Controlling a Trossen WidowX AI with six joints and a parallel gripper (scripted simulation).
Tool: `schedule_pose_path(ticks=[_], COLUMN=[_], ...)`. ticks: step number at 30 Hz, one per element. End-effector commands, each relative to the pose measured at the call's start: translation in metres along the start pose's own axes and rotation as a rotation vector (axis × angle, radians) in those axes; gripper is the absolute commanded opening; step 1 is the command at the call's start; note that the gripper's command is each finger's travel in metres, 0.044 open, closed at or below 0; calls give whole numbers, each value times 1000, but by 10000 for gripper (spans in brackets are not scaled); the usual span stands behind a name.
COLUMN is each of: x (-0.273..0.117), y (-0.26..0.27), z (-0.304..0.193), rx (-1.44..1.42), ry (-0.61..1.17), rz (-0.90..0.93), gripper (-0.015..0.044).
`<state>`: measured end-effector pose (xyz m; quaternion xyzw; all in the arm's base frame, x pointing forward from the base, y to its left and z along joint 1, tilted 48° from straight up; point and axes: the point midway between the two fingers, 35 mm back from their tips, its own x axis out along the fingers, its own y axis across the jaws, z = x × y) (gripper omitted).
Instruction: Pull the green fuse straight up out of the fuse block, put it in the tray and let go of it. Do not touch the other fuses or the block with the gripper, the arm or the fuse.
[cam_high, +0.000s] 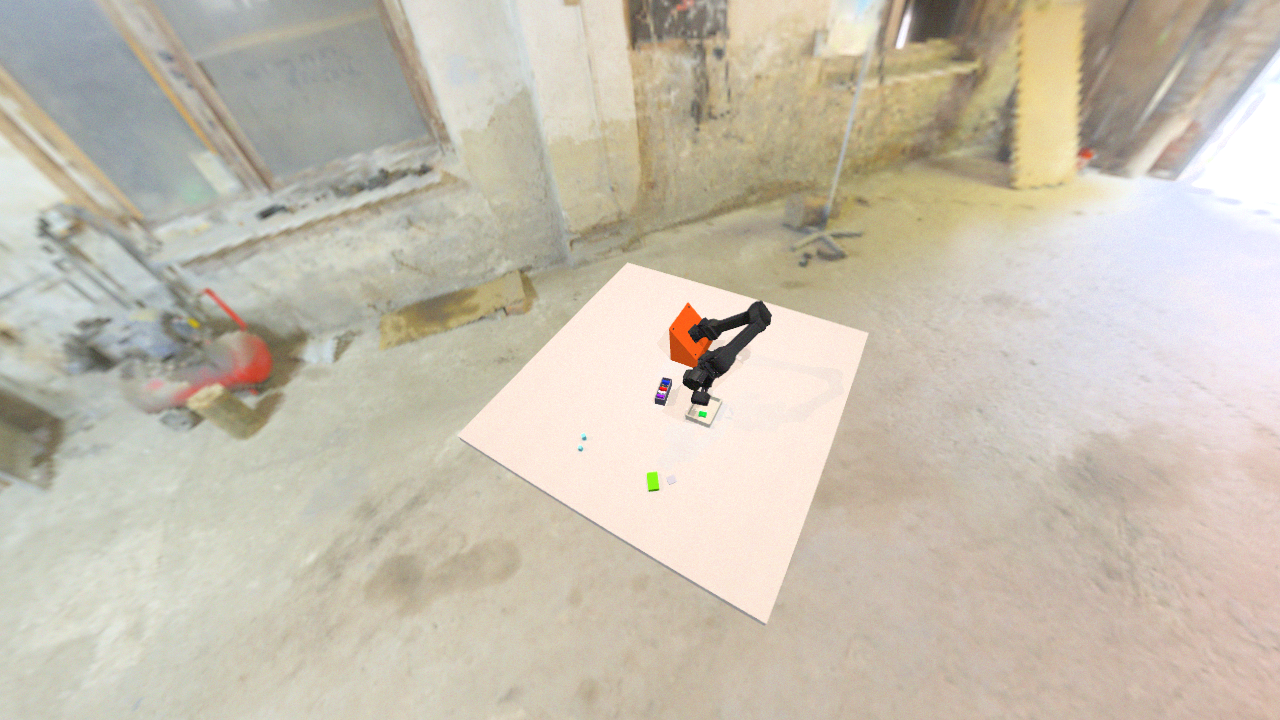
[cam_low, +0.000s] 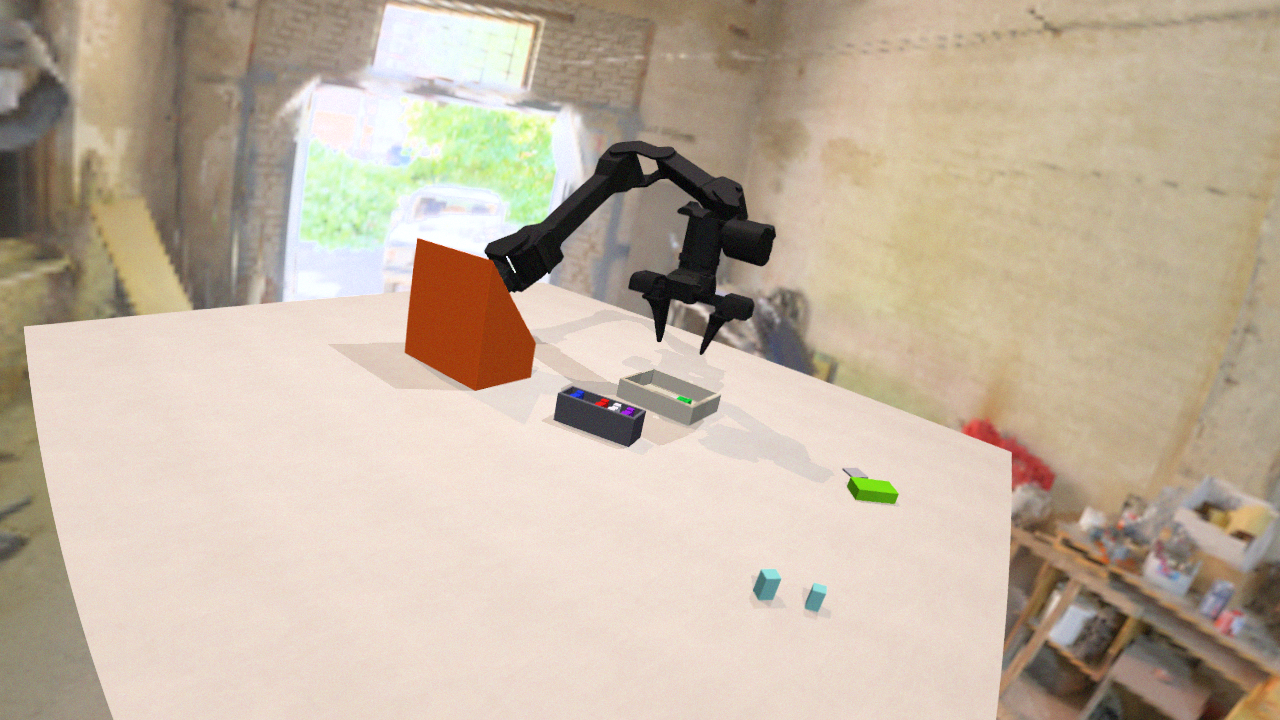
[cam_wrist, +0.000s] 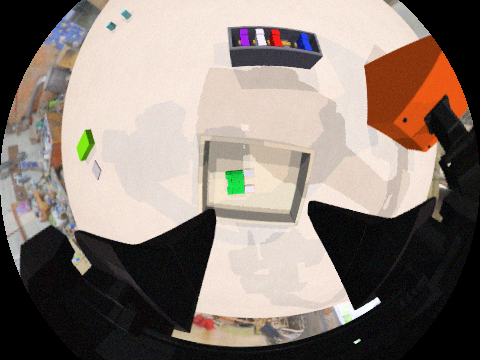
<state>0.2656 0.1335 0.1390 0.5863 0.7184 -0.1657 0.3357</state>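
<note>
Gripper (cam_low: 686, 333) hangs above the tray (cam_low: 657, 410), jaws spread wide with nothing between them; two black tapered fingers point straight down, apart from everything below.

Green fuse (cam_wrist: 235, 182) lies on its side on the tray floor, toward the tray's left part in the wrist view, below and between the fingertips, well under them; two pale prongs stick out of its right end; in the exterior view it shows as a small green speck (cam_low: 684, 399) near the tray's right end.

Tray is one shallow rectangular box, grey-beige, matte, with low straight walls and an open top; fuse block (cam_low: 599, 415) is one dark grey rectangular box, just beside the tray on its near left side, apart from it; four fuses stand upright in it in a row: blue (cam_low: 578, 393), red (cam_low: 602, 402), white (cam_low: 615, 407), purple (cam_low: 629, 411); a gap shows between the red and blue ones in the wrist view.

One orange wedge (cam_low: 463, 315), smooth and flat-faced, stands at the arm's base, far and left of the block.

One bright green flat block (cam_low: 872, 488) lies well to the right with one small grey tile (cam_low: 855, 471) just beside it; two small teal cubes (cam_low: 766, 583) stand nearer still, close together.

All rest on one pale, smooth, square board (cam_low: 268, 501).
</note>
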Motion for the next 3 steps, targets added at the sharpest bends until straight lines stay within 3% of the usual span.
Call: schedule_pose_path(ticks=[1,3], x=[0,0], y=[0,0], z=[0,0], rx=[1,1], ry=[0,0], rz=[0,0], gripper=[330,330])
